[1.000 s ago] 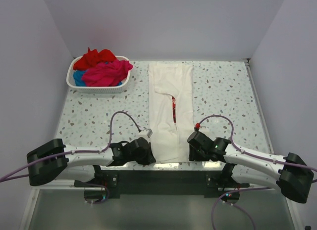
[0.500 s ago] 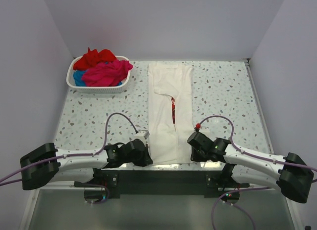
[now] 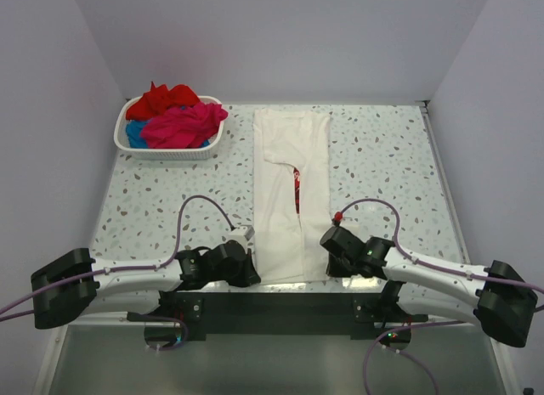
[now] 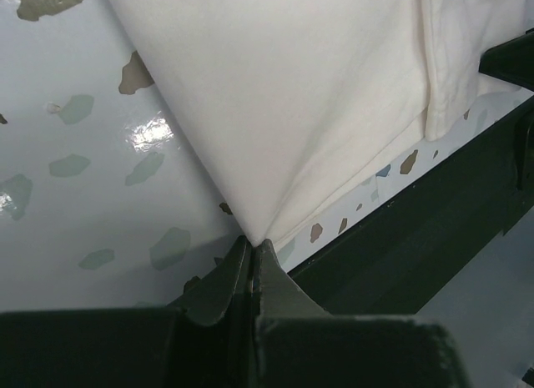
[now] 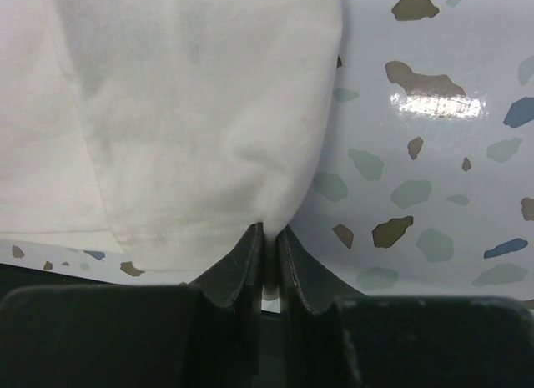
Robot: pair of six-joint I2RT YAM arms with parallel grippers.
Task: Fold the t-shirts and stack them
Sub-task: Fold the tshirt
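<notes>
At the near edge of the tabletop (image 3: 382,157) both arms lie low and reach inward, each at one bottom corner of the white t-shirt (image 3: 293,217). The left gripper (image 4: 253,246) has its fingers pressed together on the near left corner, and the cloth rises from that pinch in a taut peak, so the corner looks truly caught rather than merely touched. The right gripper (image 5: 269,234) is all but closed on the near right corner, just by the stitched hem, with a small fold of cloth tucked between its fingers; I judge this a pinch as well, though lighter than the left one. Holding both hem corners at once makes sense for the step in hand: the shirt already lies as a long narrow strip with its sides turned in, and the likely next move is to carry the hem away from the arms toward the collar end, which needs both corners lifted evenly so the strip does not skew. From the grippers the shirt runs straight away up the middle of the tabletop, flat and well apart from everything else — a sliver of its red print (image 3: 297,191) shows in the slit where the two turned-in sides meet. Farthest off, at the far left corner, the basket (image 3: 170,153) holds the unfolded rest: a red tee (image 3: 166,99) heaped at the back, a magenta-pink tee (image 3: 183,125) draped over the front and a blue tee (image 3: 134,136) showing at the left. No folded stack exists yet, so the task seems early.
</notes>
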